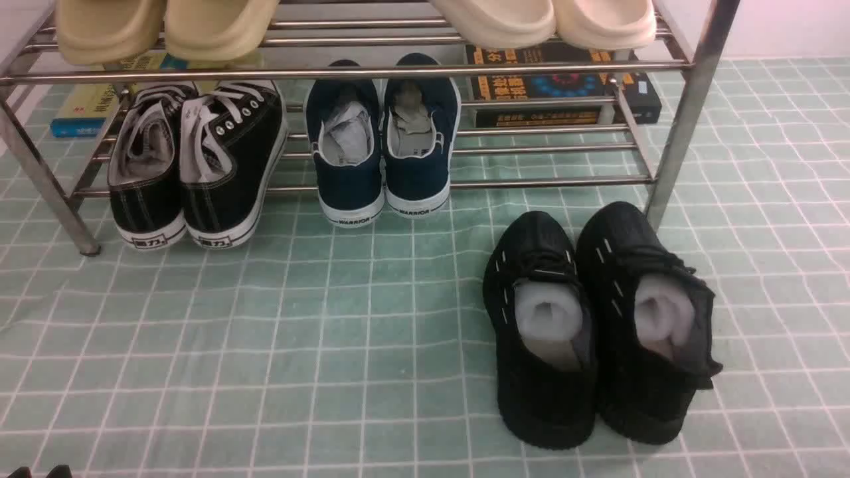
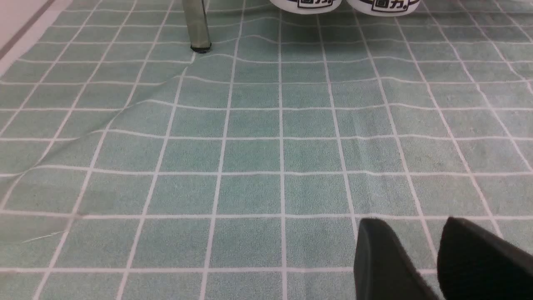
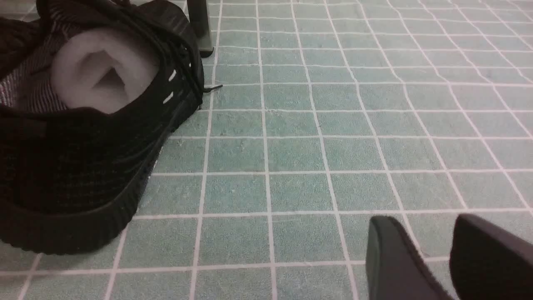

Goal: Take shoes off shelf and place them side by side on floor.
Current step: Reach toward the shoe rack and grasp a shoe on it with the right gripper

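1. Nearest the lens, catch the left gripper just peeking in, jaws parted partway, gripping nothing, over bare floor!
2. Over to the right gripper: also partly open, also empty, beside the black knit sneakers.
3. Now spot the navy slip-ons, sitting side by side on the lower tier of the chrome shelf, white heels jutting past the front bar towards the camera.
4. Look left of those for the black lace-up sneakers, on the same tier.
5. Up above, see beige clogs; down on the floor, near the shelf's right front leg, find that knit pair.
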